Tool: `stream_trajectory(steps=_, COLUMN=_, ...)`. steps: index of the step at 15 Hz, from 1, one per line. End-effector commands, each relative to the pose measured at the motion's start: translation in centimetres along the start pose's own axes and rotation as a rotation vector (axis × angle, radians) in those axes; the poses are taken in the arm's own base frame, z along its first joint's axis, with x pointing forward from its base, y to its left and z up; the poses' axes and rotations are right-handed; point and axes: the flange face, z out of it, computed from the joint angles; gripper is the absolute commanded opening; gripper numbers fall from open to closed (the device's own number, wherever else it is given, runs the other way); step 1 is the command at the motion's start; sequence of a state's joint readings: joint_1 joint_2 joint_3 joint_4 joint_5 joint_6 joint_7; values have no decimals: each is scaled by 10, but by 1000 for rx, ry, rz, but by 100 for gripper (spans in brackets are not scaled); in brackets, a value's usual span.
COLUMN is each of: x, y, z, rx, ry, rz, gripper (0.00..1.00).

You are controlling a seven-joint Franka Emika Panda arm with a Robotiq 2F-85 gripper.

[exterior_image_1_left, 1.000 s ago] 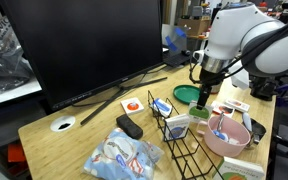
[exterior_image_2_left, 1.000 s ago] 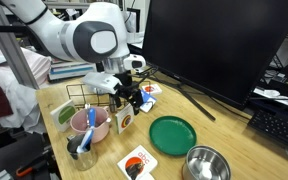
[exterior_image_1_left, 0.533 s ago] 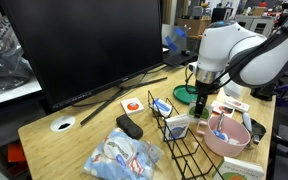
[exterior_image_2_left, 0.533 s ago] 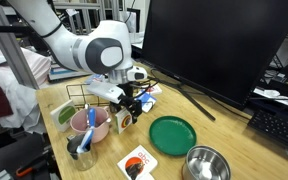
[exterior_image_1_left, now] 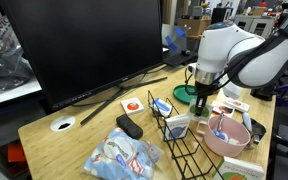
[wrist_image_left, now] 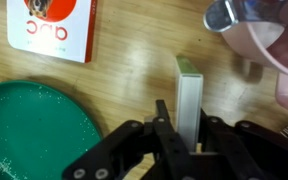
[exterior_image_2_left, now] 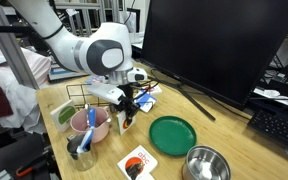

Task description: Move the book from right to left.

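In the wrist view a green plate (wrist_image_left: pixel 34 130) lies at the left on the table (wrist_image_left: pixel 134 70), with a red-and-white card (wrist_image_left: pixel 52 28) above it. Right of the plate the book (wrist_image_left: pixel 190 90) stands on edge between the fingers of the hand (wrist_image_left: pixel 184 128). I cannot tell whether they clamp it. A pink cup (wrist_image_left: pixel 269 45) sits farthest right.

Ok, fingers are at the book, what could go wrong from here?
The book stands on edge; even with the fingers near its middle, it may pivot or slip. The pink bowl sits close beside it and could get clipped. The green plate lies nearby, possibly in the carry path.
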State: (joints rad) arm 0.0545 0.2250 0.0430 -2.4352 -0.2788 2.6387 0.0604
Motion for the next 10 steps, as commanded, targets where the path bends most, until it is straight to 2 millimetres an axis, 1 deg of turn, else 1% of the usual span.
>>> stream_trajectory(steps=1, x=-3, y=7, z=-15, rx=-21, ry=21, rz=37, gripper=0)
stream_trajectory(steps=2, x=-4, y=10, z=-20, rx=-24, ry=30, rz=53, gripper=0)
stream_trajectory(steps=3, x=-4, y=12, z=-27, rx=-32, ry=41, rz=68, gripper=3)
stream_trajectory(steps=6, x=-6, y=19, z=-52, rx=-47, ry=78, rz=117, gripper=4)
stream_trajectory(steps=8, x=-4, y=23, z=-76, rx=-55, ry=122, rz=170, gripper=4)
stream_trajectory(steps=10, x=-1, y=24, z=-103, rx=-76, ry=165, rz=207, gripper=4)
